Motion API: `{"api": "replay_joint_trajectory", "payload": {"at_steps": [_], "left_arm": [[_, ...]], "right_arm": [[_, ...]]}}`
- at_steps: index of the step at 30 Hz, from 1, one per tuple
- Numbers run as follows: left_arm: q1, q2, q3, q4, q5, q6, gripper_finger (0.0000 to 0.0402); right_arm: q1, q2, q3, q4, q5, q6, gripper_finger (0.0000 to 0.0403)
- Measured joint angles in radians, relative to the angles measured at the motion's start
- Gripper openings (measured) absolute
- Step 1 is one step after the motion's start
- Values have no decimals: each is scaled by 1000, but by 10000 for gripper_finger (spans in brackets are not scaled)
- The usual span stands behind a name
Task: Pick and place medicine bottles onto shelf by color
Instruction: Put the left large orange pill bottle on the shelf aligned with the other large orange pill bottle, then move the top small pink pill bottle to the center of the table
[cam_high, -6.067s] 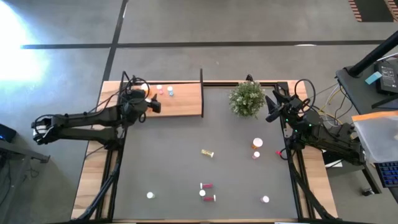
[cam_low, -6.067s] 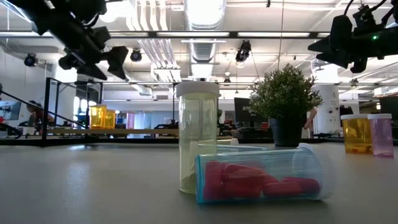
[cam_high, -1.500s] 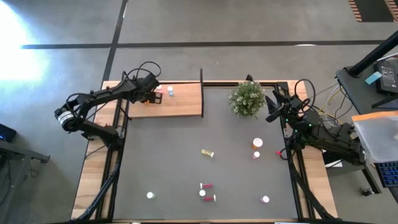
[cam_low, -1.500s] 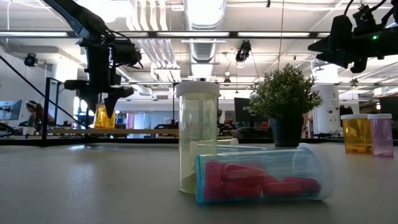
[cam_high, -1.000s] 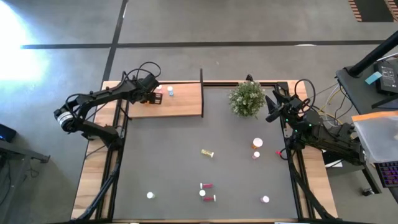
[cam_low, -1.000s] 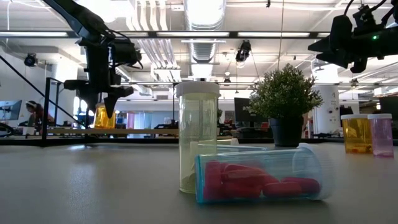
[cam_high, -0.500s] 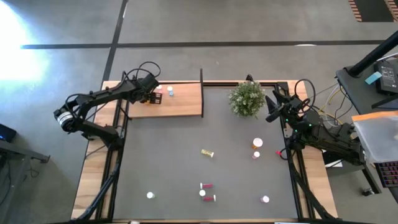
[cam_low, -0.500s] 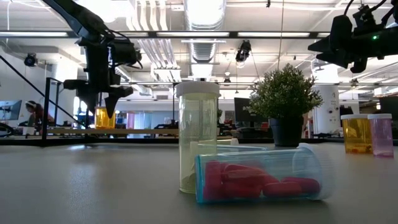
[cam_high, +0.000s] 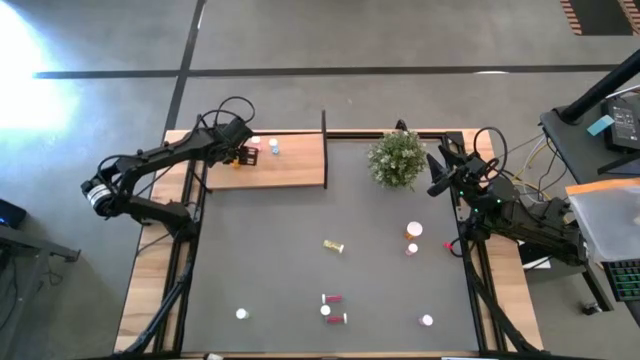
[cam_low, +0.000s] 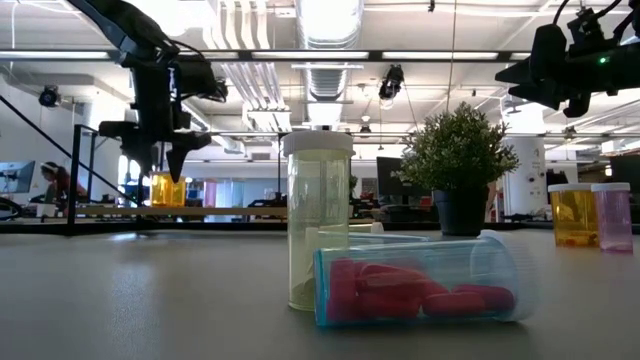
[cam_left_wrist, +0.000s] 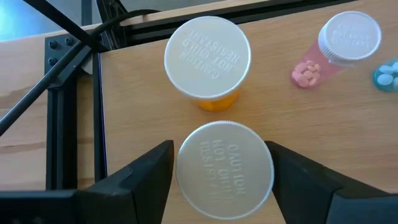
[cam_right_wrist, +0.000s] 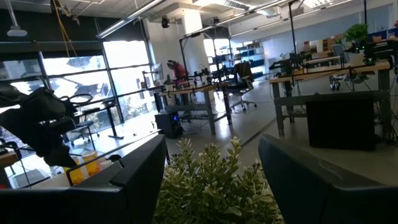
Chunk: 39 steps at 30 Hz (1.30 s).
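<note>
Orange plastic, white screw caps: two upright orange medicine bottles (cam_left_wrist: 208, 67) are standing side by side on the flat light-brown wooden shelf (cam_high: 295, 160), at its end farthest from the thin dark upright edge. We are seeing the left gripper (cam_left_wrist: 221, 171) hanging straight above the nearer of the two, fingers parted just wider than its cap and, by our reading, gripping nothing. A pink-pill bottle (cam_left_wrist: 339, 46) and a pale blue one (cam_high: 275, 149) are sitting just beside them, farther along the board.

The right gripper (cam_high: 440, 170) is waiting partly open near the green potted plant (cam_high: 397, 158), holding nothing.

Remaining bottles are lying scattered on the dark grey desk mat (cam_high: 270, 260): a yellow one (cam_high: 334, 245) on its side mid-mat, red ones (cam_high: 333, 308) toward the front edge, an orange one (cam_high: 414, 231) close to the right arm. We judge the right arm nearer to most of them; several are close together.
</note>
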Motion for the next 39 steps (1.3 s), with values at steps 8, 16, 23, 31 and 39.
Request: {"api": "replay_joint_trajectory", "payload": {"at_steps": [8,16,23,31,39], "left_arm": [[-1,-1,11,3,17,21,229],[-2,-36,11,3,17,52,230],[-2,-73,5,1,13,71,269],[-7,-172,35,20,20,126,283],[-68,-232,98,183,103,175,283]], "right_arm": [[0,0,0,0,0,0,249],[0,0,0,0,0,0,249],[0,0,0,0,0,0,249],[0,0,0,0,0,0,249],[0,0,0,0,0,0,249]]}}
